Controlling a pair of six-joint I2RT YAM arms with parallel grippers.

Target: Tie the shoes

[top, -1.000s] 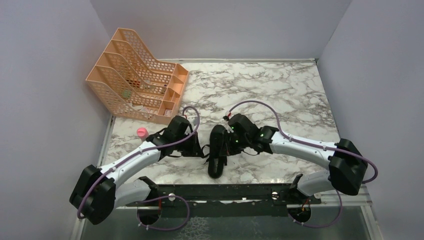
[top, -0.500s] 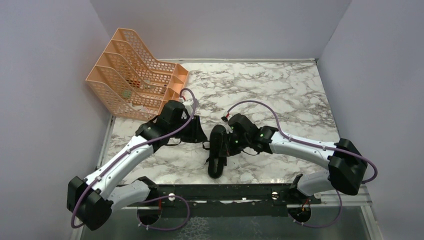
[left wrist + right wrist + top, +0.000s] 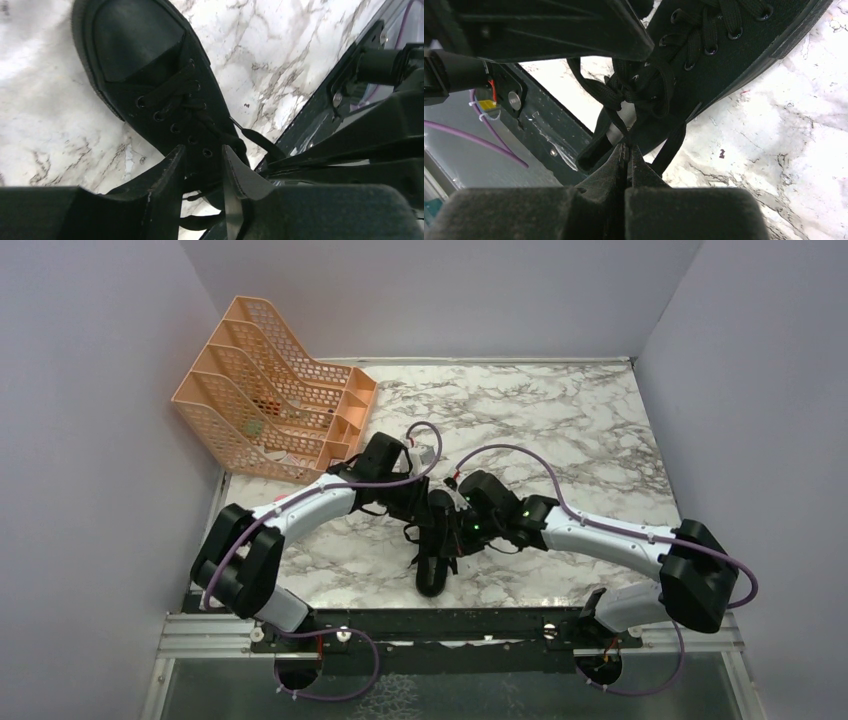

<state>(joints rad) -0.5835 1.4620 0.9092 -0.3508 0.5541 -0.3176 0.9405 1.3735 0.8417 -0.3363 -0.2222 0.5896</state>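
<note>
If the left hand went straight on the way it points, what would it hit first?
Probably the laced top of the black shoe, just ahead of the left hand, though depth is unclear.

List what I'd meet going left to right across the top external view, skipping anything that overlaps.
First the peach perforated plastic file rack → all-black low-cut lace-up shoe → right arm's bulky black elbow joint.

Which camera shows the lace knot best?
Right wrist: the knot sits in plain view above the shut right claw, which pinches a lace. Left wrist shows mainly toe and eyelets; from above, both arms cover it.
</note>
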